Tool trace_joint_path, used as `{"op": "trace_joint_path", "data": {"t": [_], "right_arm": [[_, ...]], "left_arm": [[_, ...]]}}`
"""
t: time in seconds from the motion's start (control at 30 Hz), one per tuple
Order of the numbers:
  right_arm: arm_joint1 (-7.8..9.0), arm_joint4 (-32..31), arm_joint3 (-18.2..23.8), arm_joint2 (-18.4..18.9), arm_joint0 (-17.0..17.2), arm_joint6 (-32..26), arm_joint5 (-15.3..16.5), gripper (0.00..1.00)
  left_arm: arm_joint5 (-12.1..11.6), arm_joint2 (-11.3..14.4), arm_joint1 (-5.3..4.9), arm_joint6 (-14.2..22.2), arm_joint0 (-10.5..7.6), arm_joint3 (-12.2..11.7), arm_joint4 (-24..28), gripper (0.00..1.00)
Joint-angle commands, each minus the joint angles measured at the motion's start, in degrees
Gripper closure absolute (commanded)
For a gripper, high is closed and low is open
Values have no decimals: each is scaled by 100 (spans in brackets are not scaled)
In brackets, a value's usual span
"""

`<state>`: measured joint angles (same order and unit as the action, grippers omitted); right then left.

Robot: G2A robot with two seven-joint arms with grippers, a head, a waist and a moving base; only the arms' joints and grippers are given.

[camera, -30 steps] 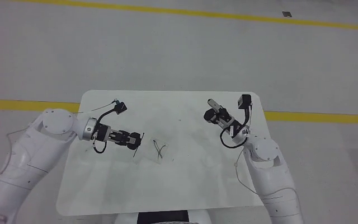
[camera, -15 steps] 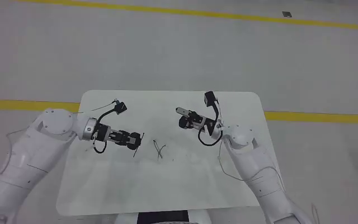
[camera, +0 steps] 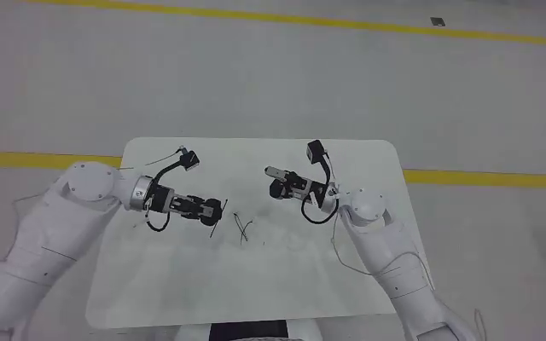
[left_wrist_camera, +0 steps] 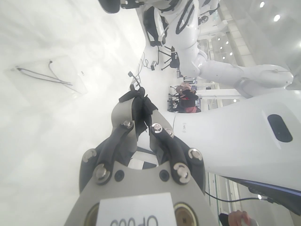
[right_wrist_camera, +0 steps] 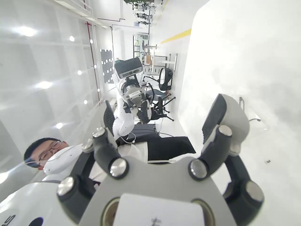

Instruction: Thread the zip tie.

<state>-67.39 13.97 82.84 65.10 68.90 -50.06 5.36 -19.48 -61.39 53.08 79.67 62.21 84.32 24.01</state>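
Threading is not yet under way, as I judge it: the step in hand is getting the second arm onto the tie that the first one holds. The left gripper [left_wrist_camera: 141, 98] is pinched tight on a single black zip tie [camera: 215, 228], whose thin strip pokes out past its fingertips, over the table [camera: 299, 281] a little to the left arm's side of the middle. The right gripper [right_wrist_camera: 164, 105] stands wide apart and has hold of nothing. It faces the left one across the table, with a clear gap between the two. Between them, nearer the robot, a few spare zip ties [left_wrist_camera: 44, 77] lie crossed on a clear plastic sheet [left_wrist_camera: 73, 88]. The next move probably calls for the right gripper to come in and take a free end of the held tie, so the tail can be bent round and fed into the head's small slot. That needs close alignment, since the strip is thin and springy. Which end is the head, I cannot tell.
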Motion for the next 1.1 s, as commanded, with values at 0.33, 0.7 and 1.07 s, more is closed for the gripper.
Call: {"op": "trace_joint_path", "data": {"t": [0.33, 0.7, 1.07], "right_arm": [[0, 0, 0, 0, 0, 0, 0, 0], [-79, 1123, -254, -220, -185, -690, -276, 0], [-188, 1706, -451, -526, -545, -1138, -254, 0]], "left_arm": [[0, 709, 128, -3, -514, -162, 679, 100], [0, 710, 116, -215, -444, -211, 599, 100], [0, 630, 101, -3, -387, -210, 761, 100]]}}
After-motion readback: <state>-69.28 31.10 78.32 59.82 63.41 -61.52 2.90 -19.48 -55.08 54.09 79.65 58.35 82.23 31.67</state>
